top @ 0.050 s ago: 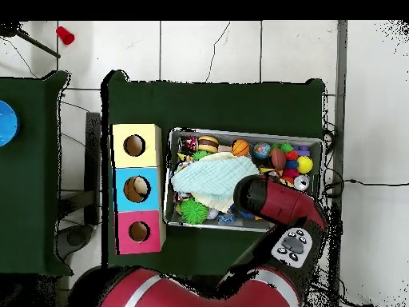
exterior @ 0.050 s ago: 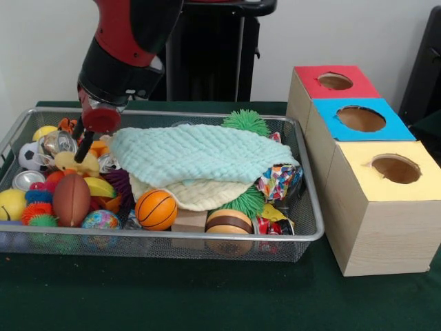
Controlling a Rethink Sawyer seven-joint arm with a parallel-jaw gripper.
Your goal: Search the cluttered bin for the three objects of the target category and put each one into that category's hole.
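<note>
Black fingers are poking down into the left end of the wire bin, among the cans and small toys; can't tell if they're apart or pinched. Just beside them a mint cloth covers the middle. Three boxes with holes stand right of the bin.

A dark green counter carries a wire mesh bin and, just beside it, a row of three boxes topped red, blue and yellow.
</note>
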